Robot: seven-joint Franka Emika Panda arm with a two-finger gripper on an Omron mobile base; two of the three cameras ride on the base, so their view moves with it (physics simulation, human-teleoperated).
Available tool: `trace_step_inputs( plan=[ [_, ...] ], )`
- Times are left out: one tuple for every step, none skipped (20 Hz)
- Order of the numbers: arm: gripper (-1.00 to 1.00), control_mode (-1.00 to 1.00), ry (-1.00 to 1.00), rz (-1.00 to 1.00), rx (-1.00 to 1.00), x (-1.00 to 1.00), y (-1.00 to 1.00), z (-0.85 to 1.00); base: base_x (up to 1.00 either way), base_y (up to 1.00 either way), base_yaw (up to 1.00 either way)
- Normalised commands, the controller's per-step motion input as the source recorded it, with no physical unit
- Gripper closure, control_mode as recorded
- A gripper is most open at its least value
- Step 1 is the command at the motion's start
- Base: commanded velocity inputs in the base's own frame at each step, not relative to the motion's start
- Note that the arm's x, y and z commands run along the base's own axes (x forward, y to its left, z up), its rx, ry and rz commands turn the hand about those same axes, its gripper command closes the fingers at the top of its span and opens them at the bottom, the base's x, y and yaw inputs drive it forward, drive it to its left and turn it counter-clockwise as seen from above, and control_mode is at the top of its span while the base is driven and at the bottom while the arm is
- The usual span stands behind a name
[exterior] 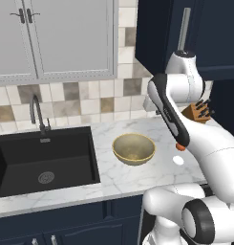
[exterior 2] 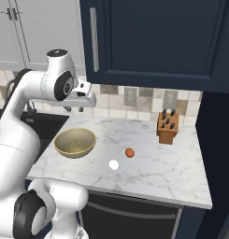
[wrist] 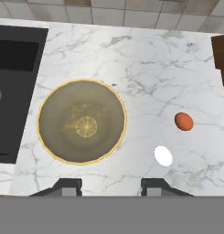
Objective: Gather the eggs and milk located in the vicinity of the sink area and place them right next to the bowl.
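Observation:
The yellowish-tan bowl (exterior: pixel 133 148) (exterior 2: pixel 75 142) (wrist: pixel 82 121) stands on the marble counter just right of the black sink (exterior: pixel 42 162) (wrist: pixel 13 91). A small white egg (exterior: pixel 178 160) (exterior 2: pixel 114 164) (wrist: pixel 163 156) lies on the counter to the bowl's right, a short gap from its rim. My gripper (exterior 2: pixel 81 107) (wrist: pixel 112 185) hovers high over the counter near the bowl, pointing down, fingers apart with nothing between them. The milk is out of view.
An orange-brown oval (exterior 2: pixel 129 152) (wrist: pixel 184 121) lies just beyond the white egg. A wooden knife block (exterior 2: pixel 167 127) (exterior: pixel 197 112) stands at the back right by the tiled wall. A dark gooseneck tap (exterior: pixel 37 112) rises behind the sink. Cabinets hang overhead.

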Motion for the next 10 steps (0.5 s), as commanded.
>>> trace_step_inputs(
  plan=[
    [-1.0, -1.0, 0.0, 0.0, 0.0, 0.0, 0.0, -0.01, 0.0, 0.0, 0.0],
    [-1.0, -1.0, 0.0, 0.0, 0.0, 0.0, 0.0, -0.09, 0.0, 0.0, 0.0],
    [-1.0, -1.0, 0.0, 0.0, 0.0, 0.0, 0.0, -0.13, 0.0, 0.0, 0.0],
    [-1.0, -1.0, 0.0, 0.0, 0.0, 0.0, 0.0, -0.14, 0.0, 0.0, 0.0],
    [-1.0, -1.0, 0.0, 0.0, 0.0, 0.0, 0.0, -0.19, 0.0, 0.0, 0.0],
    [-1.0, -1.0, 0.07, 0.0, 0.0, 0.0, -0.06, -0.31, 0.0, 0.0, 0.0],
    [-1.0, -1.0, 0.07, 0.0, 0.0, 0.0, -0.05, -0.33, 0.0, 0.0, 0.0],
    [-1.0, -1.0, 0.07, 0.0, 0.0, 0.0, -0.09, -0.35, 0.0, 0.0, 0.0],
    [-1.0, -1.0, 0.03, 0.0, 0.0, 0.0, -0.08, -0.19, 0.0, 0.0, 0.0],
    [-1.0, -1.0, 0.03, 0.0, 0.0, 0.0, -0.14, -0.21, 0.0, 0.0, 0.0]
  ],
)
